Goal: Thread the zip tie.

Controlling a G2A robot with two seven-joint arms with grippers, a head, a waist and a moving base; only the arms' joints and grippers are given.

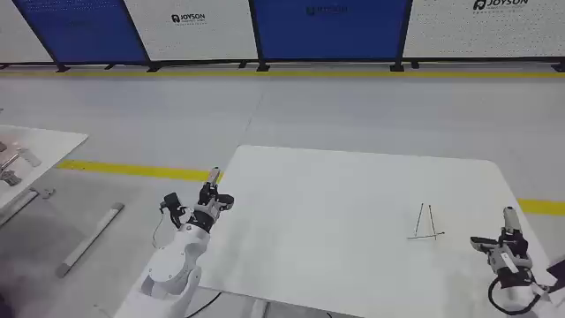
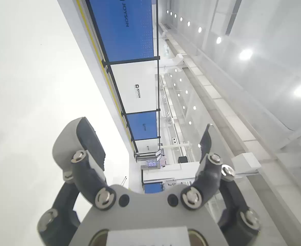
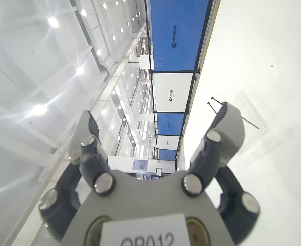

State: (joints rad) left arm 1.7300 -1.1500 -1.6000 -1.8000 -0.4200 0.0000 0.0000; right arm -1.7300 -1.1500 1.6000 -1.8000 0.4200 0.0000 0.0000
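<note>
At the far left, a second white table point(image 1: 40, 146) stands apart on the grey floor with a few small items on it, too small to identify. Next comes the left end effector point(image 1: 213, 177), poised at the left edge of the white desk point(image 1: 335, 230). In the left wrist view this end effector point(image 2: 147, 139) has its two dark-padded fingers point(image 2: 90, 139) spread wide apart with nothing between them, and the pale desk surface runs along one side of them. The middle of the desk shows as bare white surface. Towards the desk's right side lie the zip ties point(image 1: 427, 222). They are thin dark strips flat on the surface: two lie nearly parallel, pointing away from the robot, and another lies across their near ends. They are well apart from the left end effector. Just right of them, near the desk's right edge, sits the right end effector point(image 1: 509, 219), close to the strips but not touching them. In the right wrist view the right end effector point(image 3: 158, 122) is also spread open and holds nothing. The zip ties point(image 3: 215, 104) rest on the desk beyond it, their small heads visible and part of their length hidden behind one finger point(image 3: 229, 121). Blue and white panels point(image 1: 331, 9) line the back of the room.
</note>
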